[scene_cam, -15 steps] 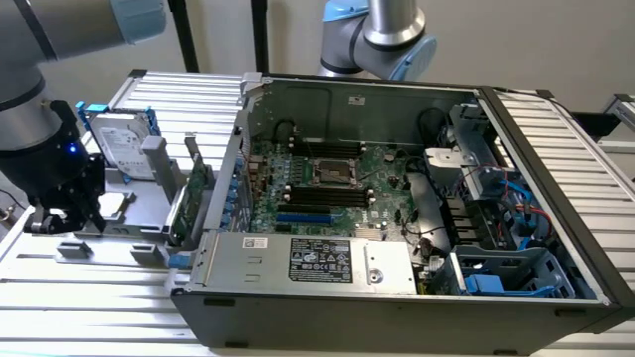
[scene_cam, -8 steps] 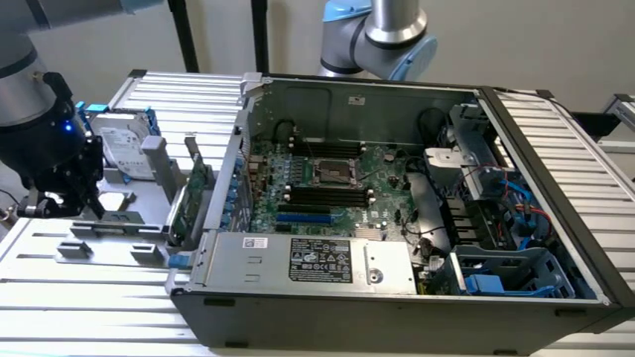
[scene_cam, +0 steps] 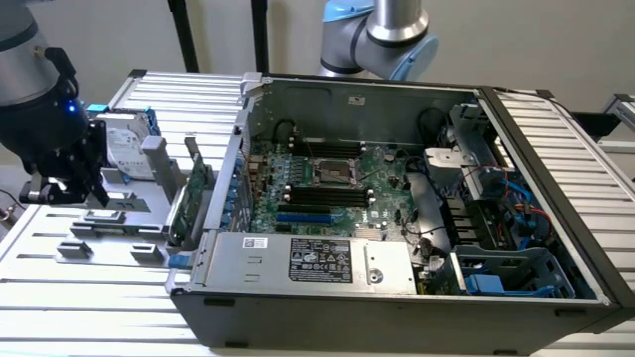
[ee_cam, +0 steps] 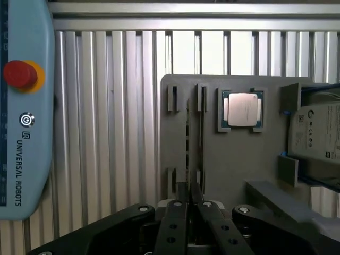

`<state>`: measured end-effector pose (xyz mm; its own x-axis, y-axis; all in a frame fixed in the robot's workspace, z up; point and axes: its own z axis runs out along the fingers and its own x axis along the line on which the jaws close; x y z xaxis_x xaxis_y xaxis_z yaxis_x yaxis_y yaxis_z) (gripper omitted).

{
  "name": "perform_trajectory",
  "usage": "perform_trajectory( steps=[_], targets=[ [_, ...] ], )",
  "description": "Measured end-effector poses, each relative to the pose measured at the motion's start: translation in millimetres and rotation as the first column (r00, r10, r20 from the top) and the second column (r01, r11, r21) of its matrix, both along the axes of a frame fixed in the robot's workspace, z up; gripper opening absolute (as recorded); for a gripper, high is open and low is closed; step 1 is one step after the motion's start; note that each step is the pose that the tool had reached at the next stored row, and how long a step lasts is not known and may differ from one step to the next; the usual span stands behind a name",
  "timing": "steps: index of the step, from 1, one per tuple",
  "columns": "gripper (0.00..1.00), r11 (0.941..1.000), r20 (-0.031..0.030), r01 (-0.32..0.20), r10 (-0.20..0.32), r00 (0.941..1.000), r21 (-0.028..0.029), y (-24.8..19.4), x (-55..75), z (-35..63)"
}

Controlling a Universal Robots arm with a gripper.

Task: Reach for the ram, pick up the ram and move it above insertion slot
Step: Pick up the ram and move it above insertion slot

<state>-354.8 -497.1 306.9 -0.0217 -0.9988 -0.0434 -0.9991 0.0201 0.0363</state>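
Grey plastic is what your tool (ee_cam: 189, 187) hangs over: a fixture plate (ee_cam: 228, 175) lying on the slatted aluminium surface (scene_cam: 100, 297), at the exterior view's left, just beside the open computer case (scene_cam: 297, 305). The tool is closed, and the ram is held in it.

In the wrist view the ram (ee_cam: 202, 138) hangs from the tool's fingers above the plate, a thin dark strip seen between two pairs of small grey clips, and the tool sits close to one end of it. They touch. On the plate you have a silver-topped CPU chip (ee_cam: 243, 109) in a square recess, and beyond that a hard drive (ee_cam: 319, 133) in its cradle. A green expansion card (scene_cam: 193, 197) stands upright at the plate's edge nearest the case.

Your insertion slot (scene_cam: 328, 195) is one of the long black memory sockets on the motherboard, lying in parallel rows on either side of the square silver CPU socket (scene_cam: 332, 172); it is well apart from the tool, inside the case. A shorter blue slot (scene_cam: 303, 219) lies just near of those rows.

A light-blue teach pendant (ee_cam: 24, 133) with a red button (ee_cam: 19, 73) rests on the surface.
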Motion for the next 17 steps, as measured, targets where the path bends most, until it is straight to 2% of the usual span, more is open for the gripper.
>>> perform_trajectory(
  steps=[17],
  targets=[
    [0.13, 0.9992, 0.0005, -0.023, 0.023, 0.9997, 0.031, 0.0, 35.8, 60.4]
  ],
)
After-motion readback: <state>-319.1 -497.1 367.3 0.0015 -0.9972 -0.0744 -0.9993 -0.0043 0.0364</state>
